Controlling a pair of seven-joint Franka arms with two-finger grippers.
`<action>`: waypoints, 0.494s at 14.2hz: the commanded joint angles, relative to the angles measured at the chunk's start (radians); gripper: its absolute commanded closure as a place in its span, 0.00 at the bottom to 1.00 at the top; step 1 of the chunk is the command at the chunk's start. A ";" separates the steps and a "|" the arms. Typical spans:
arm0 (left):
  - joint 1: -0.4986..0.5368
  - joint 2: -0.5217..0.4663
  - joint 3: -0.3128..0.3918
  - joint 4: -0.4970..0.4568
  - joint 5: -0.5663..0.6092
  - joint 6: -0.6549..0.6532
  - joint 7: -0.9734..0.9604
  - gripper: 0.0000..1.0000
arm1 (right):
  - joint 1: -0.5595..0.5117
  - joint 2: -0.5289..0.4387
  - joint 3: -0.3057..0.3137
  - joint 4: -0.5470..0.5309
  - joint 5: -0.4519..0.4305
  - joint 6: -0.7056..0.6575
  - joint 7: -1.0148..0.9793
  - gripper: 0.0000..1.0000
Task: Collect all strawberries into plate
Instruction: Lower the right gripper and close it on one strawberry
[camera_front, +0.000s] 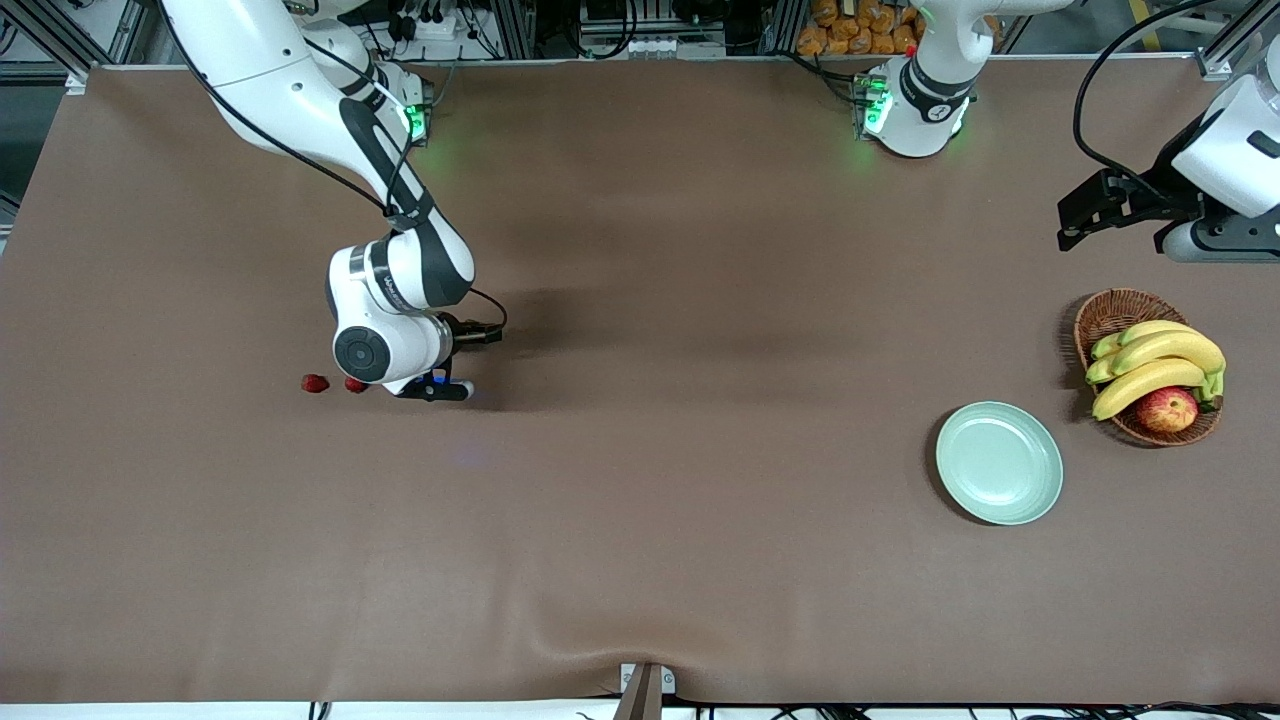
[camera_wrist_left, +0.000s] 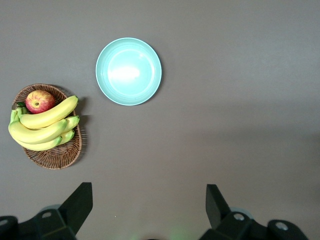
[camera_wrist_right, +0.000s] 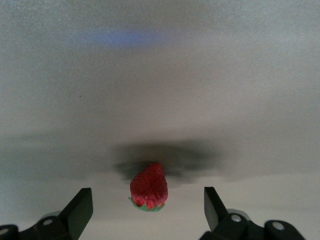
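Two small dark-red strawberries (camera_front: 315, 383) (camera_front: 355, 384) lie side by side on the brown table toward the right arm's end. My right gripper (camera_front: 438, 390) is down at the table right beside them. In the right wrist view it (camera_wrist_right: 148, 190) is open, with a strawberry (camera_wrist_right: 149, 187) lying on the cloth between its fingers, untouched. In the front view the hand hides that berry. The pale mint-green plate (camera_front: 999, 462) (camera_wrist_left: 129, 71) sits empty toward the left arm's end. My left gripper (camera_front: 1075, 225) (camera_wrist_left: 147, 192) waits raised and open above the table near the basket, holding nothing.
A brown wicker basket (camera_front: 1110, 315) (camera_wrist_left: 55, 157) with bananas (camera_front: 1150, 370) and a red-yellow apple (camera_front: 1167, 409) stands beside the plate, a little farther from the front camera. A fold bulges the tablecloth (camera_front: 645, 650) at the near edge.
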 joint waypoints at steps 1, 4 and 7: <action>0.002 0.000 -0.004 0.006 0.023 0.006 0.022 0.00 | 0.021 0.004 -0.006 0.001 0.019 0.012 0.005 0.11; 0.002 0.000 -0.004 0.006 0.023 0.006 0.022 0.00 | 0.027 0.007 -0.006 0.001 0.019 0.010 0.005 0.31; 0.002 0.000 -0.004 0.006 0.023 0.006 0.022 0.00 | 0.039 0.011 -0.006 0.001 0.018 0.013 0.004 0.50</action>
